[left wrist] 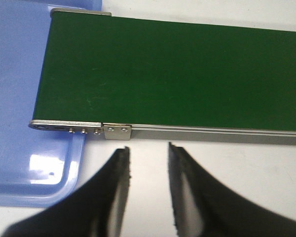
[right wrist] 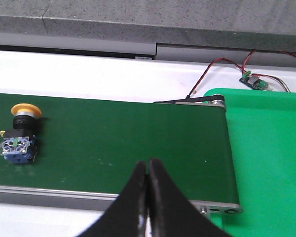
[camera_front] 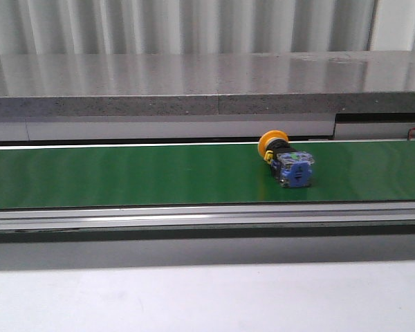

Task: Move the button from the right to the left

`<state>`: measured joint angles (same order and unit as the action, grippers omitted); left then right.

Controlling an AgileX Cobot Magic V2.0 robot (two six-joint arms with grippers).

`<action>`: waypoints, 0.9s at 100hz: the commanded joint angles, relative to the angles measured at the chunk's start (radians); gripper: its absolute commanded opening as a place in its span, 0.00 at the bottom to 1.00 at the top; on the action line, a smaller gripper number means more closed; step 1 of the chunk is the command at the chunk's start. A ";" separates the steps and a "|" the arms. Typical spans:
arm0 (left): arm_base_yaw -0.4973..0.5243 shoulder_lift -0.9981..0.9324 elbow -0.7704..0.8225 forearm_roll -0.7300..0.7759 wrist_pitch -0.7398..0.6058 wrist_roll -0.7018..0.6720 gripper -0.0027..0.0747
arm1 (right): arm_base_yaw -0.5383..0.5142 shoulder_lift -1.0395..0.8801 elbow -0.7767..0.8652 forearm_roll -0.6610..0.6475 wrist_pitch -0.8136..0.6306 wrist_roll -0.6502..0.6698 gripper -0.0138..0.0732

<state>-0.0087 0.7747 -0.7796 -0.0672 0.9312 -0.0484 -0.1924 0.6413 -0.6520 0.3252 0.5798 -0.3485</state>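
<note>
The button (camera_front: 289, 160) lies on its side on the green conveyor belt (camera_front: 124, 176), right of centre: a periwinkle-blue base toward me, a black body and an orange cap behind. It also shows in the right wrist view (right wrist: 19, 136). My right gripper (right wrist: 148, 165) is shut and empty, over the belt's near edge, well apart from the button. My left gripper (left wrist: 148, 153) is open and empty over the white table, just short of the belt's left end (left wrist: 69, 129). Neither gripper shows in the front view.
A blue tray (left wrist: 19, 98) lies under the belt's left end. A green tray (right wrist: 271, 158) lies past the belt's right end, with a small circuit board and red-black wires (right wrist: 254, 81) behind it. A grey ledge (camera_front: 194, 90) runs behind the belt.
</note>
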 commanded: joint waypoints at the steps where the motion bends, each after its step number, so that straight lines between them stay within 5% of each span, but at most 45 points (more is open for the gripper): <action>1: -0.009 0.002 -0.038 -0.016 -0.052 -0.002 0.68 | 0.001 -0.002 -0.024 0.017 -0.063 -0.012 0.08; 8: -0.009 0.002 -0.038 -0.016 -0.053 -0.002 0.83 | 0.001 -0.002 -0.024 0.017 -0.063 -0.012 0.08; 15: -0.009 0.002 -0.038 -0.016 -0.053 -0.002 0.89 | 0.001 -0.002 -0.024 0.017 -0.063 -0.012 0.08; 55: -0.028 0.019 -0.045 -0.118 -0.061 0.017 0.89 | 0.001 -0.002 -0.024 0.017 -0.063 -0.012 0.08; 90: -0.215 0.156 -0.075 -0.181 -0.175 -0.025 0.87 | 0.001 -0.002 -0.024 0.017 -0.063 -0.012 0.08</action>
<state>-0.1712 0.8896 -0.8034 -0.2189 0.8392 -0.0504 -0.1924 0.6413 -0.6520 0.3252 0.5798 -0.3489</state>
